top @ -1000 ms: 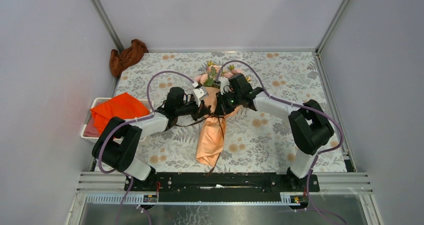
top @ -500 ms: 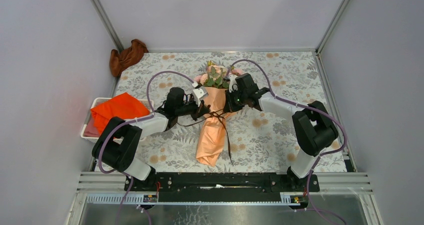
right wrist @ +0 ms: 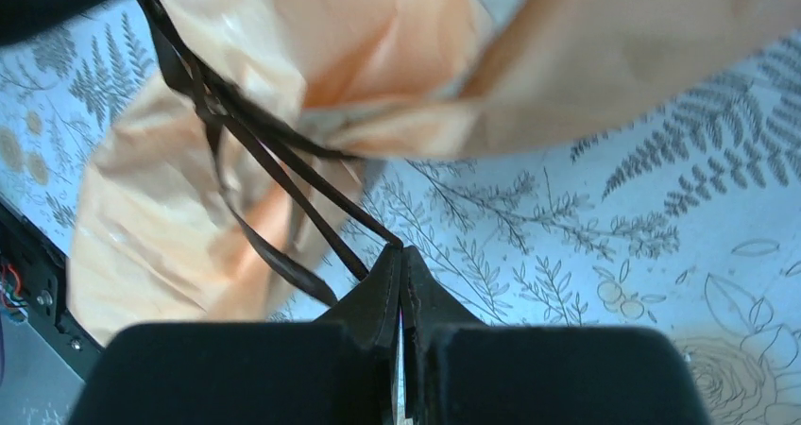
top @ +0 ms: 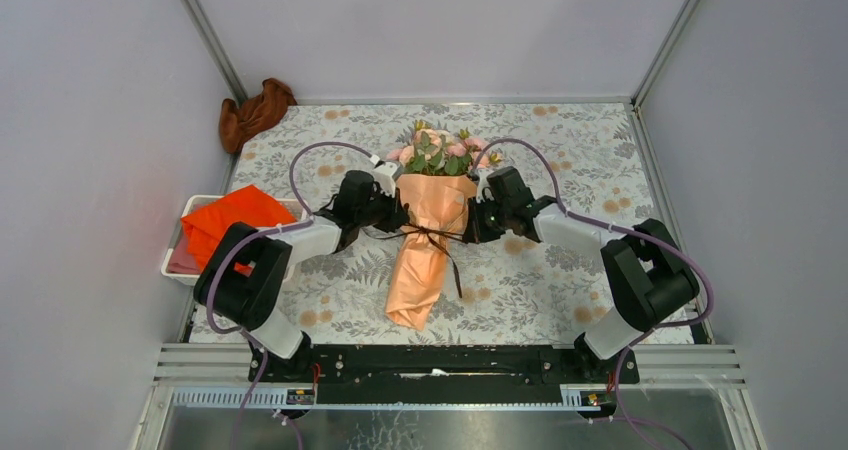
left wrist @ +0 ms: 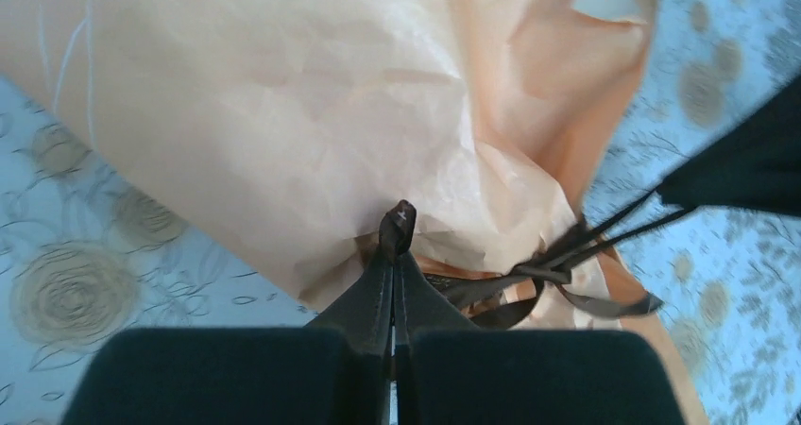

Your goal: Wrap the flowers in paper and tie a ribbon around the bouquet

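L claw (left wrist: 395, 260) & R claw (right wrist: 401, 255) each pinch ribbon (top: 433, 233) round bouquet (top: 422, 275).

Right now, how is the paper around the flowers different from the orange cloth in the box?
The paper is pale peach; the cloth is bright orange. The paper is rolled into a cone around the flowers and tied with a dark ribbon; the cloth lies loose and crumpled. The paper lies mid-way across the table; the cloth sits in a white tray at its left edge. Both are orange-toned and creased.
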### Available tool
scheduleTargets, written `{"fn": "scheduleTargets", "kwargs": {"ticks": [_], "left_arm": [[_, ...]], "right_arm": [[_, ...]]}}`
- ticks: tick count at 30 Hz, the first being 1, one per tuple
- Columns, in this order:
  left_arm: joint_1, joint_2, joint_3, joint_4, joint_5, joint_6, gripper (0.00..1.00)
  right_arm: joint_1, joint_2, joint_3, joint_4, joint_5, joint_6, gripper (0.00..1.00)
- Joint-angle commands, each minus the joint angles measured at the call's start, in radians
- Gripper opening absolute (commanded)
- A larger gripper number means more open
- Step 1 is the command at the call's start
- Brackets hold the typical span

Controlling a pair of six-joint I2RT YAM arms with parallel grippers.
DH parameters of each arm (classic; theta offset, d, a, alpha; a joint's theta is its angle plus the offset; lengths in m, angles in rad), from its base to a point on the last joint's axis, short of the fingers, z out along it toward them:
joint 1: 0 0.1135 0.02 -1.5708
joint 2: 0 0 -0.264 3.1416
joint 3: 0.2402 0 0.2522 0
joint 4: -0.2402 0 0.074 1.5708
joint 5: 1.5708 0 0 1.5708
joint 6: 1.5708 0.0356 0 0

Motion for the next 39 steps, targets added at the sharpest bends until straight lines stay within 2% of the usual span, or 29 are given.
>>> {"fn": "scheduleTargets", "kwargs": {"ticks": [1,10,18,30,36,39], "left_arm": [[0.04,0.038,0.05,-0.073,-0.166,-0.094,0.0],[0.052,0.049,0.06,-0.082,-0.105,-0.163,0.0],[0.074,0.066,0.062,-0.14,-0.202,-0.154,0.0],[0.089,0.06,0.035,-0.142,-0.217,-0.121,0.0],[0.087,0.03,0.013,-0.094,-0.142,-0.13,0.0],[0.079,-0.004,-0.008,-0.09,-0.074,-0.199,0.0]], "right_arm": [[-0.026,-0.047,-0.065,0.019,0.014,0.033,0.0],[-0.069,-0.021,-0.149,0.071,-0.03,0.06,0.0],[-0.105,0.032,-0.17,0.116,-0.073,0.068,0.0],[-0.15,0.082,-0.206,0.127,-0.111,0.066,0.0],[-0.156,0.076,-0.193,0.119,-0.122,0.056,0.0],[-0.156,0.047,-0.179,0.124,-0.159,0.051,0.0]]}}
